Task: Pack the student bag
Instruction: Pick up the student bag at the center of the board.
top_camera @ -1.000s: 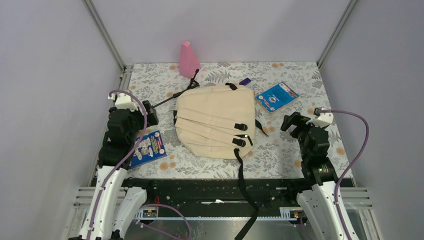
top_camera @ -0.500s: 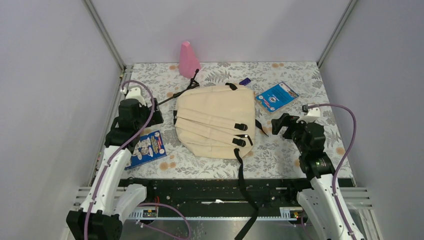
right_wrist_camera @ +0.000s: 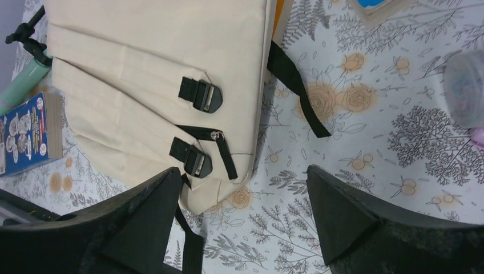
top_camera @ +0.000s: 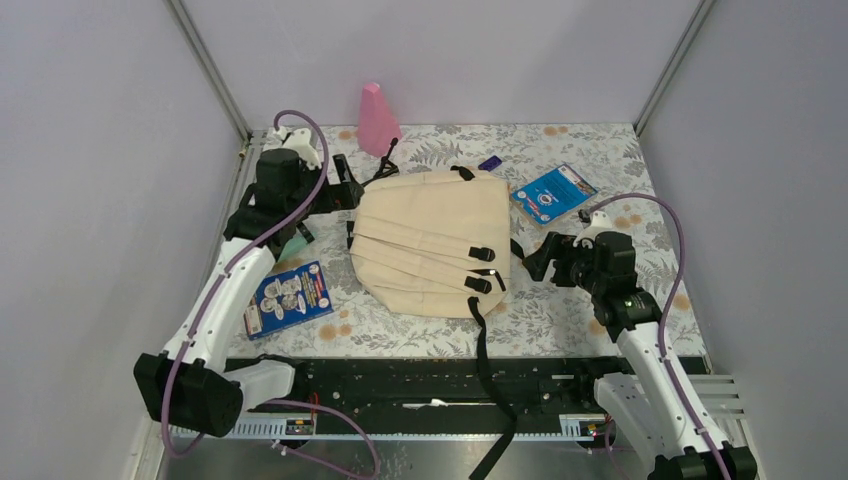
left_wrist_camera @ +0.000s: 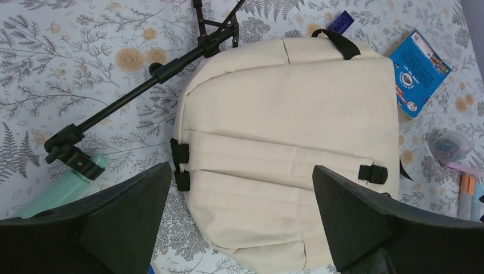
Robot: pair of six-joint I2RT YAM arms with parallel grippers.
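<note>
The bag (top_camera: 430, 240) is a large cream-beige soft backpack lying flat on the tabletop (top_camera: 560, 300), with layered fabric flaps running across it. A black handle (left_wrist_camera: 342, 43) loops at its top edge, the end farthest from the left fingers (left_wrist_camera: 114, 222). Seen past those fingers, its body spans the gap between them, lying ahead of their tips and clear of them. Two black buckles (right_wrist_camera: 200, 94) and a zipper pull sit near its lower side edge, just ahead of the right fingers (right_wrist_camera: 137, 222) and closer to the left-hand one. A long black strap (top_camera: 487, 350) trails from its bottom edge over the near edge of the tabletop.
</note>
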